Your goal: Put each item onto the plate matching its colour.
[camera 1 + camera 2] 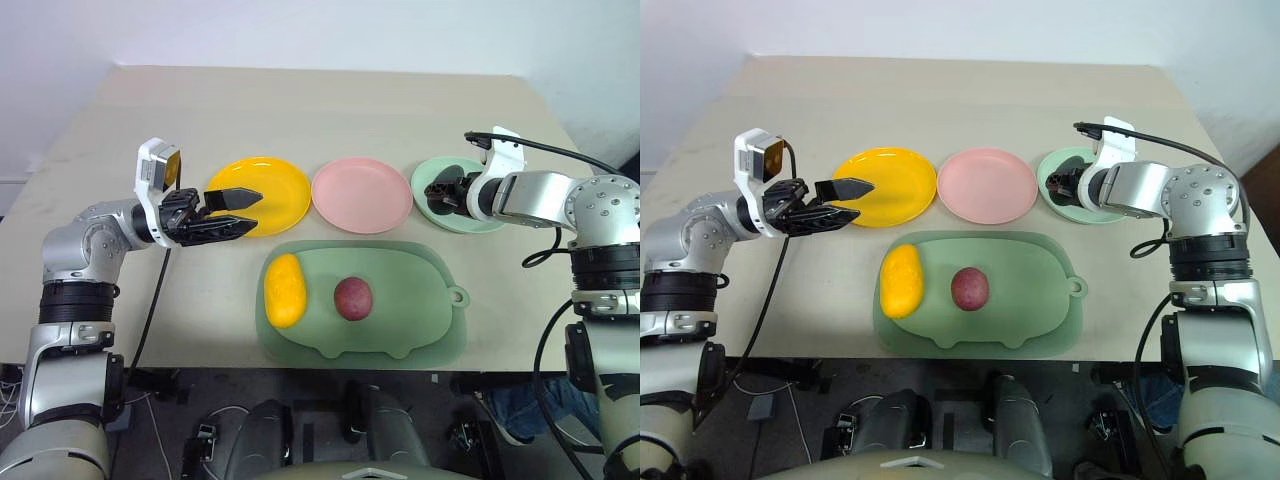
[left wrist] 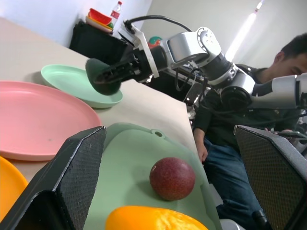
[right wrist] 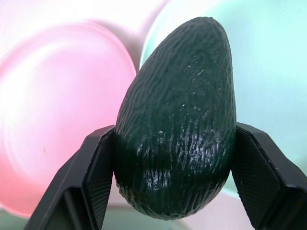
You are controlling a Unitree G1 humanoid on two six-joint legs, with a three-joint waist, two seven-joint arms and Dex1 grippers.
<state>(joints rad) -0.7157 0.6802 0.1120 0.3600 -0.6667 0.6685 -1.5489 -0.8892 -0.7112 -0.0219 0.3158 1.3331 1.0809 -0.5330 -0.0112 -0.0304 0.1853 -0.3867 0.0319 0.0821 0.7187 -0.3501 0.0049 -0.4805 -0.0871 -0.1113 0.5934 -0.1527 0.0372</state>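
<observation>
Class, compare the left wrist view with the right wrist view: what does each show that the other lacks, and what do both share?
Left wrist only: the maroon fruit and mango on the tray, the yellow plate, a seated person.
Right wrist only: the avocado's rough skin close up, clamped between the right gripper's fingers.
Both: avocado, pink plate, mint plate.

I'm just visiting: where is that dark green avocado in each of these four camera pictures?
Left eye view: avocado at upper right, held in the right gripper over the mint green plate.
Right eye view: same spot, upper right.
Left wrist view: upper middle, above that plate.
Right wrist view: centre, between the fingers.
Shared landmark: the pink plate beside it.
</observation>
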